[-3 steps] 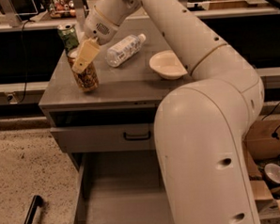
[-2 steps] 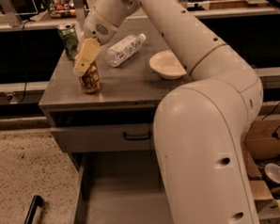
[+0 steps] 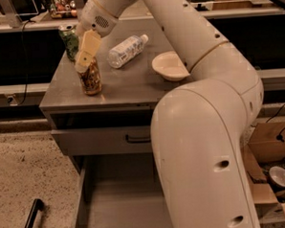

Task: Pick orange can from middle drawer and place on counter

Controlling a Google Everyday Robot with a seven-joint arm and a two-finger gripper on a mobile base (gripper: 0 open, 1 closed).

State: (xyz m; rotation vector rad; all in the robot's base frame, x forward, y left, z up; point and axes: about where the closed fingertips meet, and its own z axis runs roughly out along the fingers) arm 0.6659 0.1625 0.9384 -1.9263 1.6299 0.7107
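The orange can point(image 3: 91, 80) stands upright on the counter point(image 3: 131, 87), near its front left part. My gripper point(image 3: 85, 55) is right over the can's top, reaching down from the upper right, and its tip overlaps the can's upper rim. The middle drawer point(image 3: 121, 203) is pulled out below the counter, and its grey floor shows nothing on it. My big white arm covers the drawer's right side.
On the counter stand a green patterned can point(image 3: 70, 40) at the back left, a lying plastic bottle point(image 3: 126, 50) and a white bowl point(image 3: 169, 66). A shut drawer front with a dark handle point(image 3: 136, 138) is above the open drawer. Cardboard boxes point(image 3: 268, 143) sit at the right.
The orange can has shifted slightly right on the counter, from leaning to upright. My gripper has opened fully and risen a little.
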